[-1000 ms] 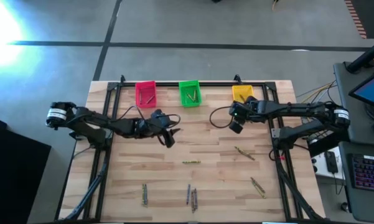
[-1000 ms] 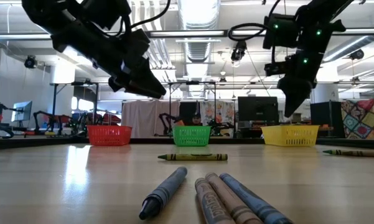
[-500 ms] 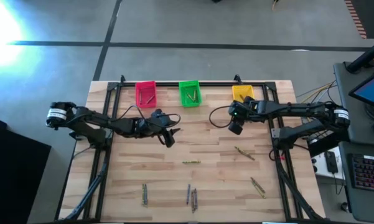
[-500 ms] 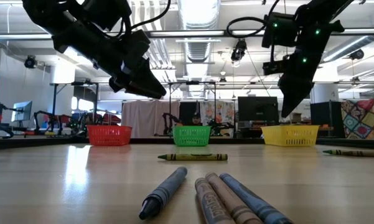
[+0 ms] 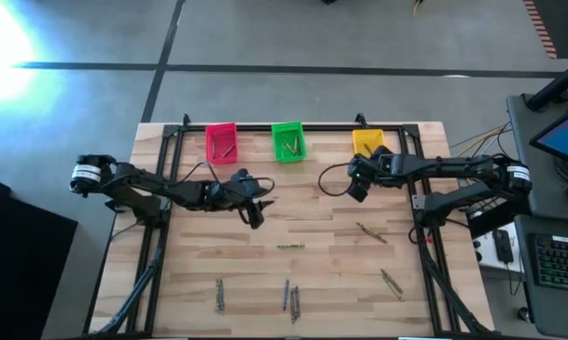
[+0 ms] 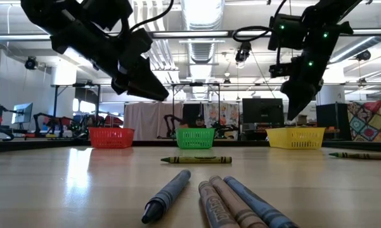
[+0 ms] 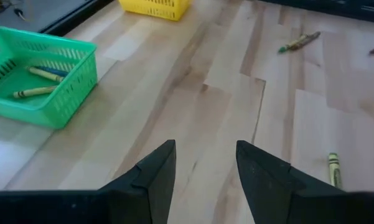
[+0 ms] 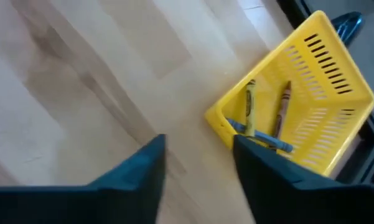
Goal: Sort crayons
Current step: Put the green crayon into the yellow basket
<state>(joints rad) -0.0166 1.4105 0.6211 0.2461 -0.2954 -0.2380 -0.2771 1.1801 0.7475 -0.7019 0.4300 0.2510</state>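
Several crayons lie flat on the wooden table: an olive one [image 5: 290,246] in the middle, another [image 5: 370,231] to its right, one [image 5: 391,282] at the near right, and others along the near edge [image 5: 219,295] [image 5: 290,298]. My left gripper [image 5: 254,213] hangs open and empty above the table, near side of the pink bin [image 5: 221,142] and green bin [image 5: 287,142]; its wrist view [image 7: 205,152] shows bare wood between the fingers. My right gripper [image 5: 356,189] is open and empty just to the near side of the yellow bin [image 5: 368,142], as its wrist view [image 8: 199,146] also shows.
The three bins stand in a row at the far edge; the green bin [image 7: 37,74] and the yellow bin [image 8: 299,118] each hold a few crayons. Black frame rails run along the table's left and right sides [image 5: 161,189] [image 5: 418,203]. Bare wood lies between the grippers.
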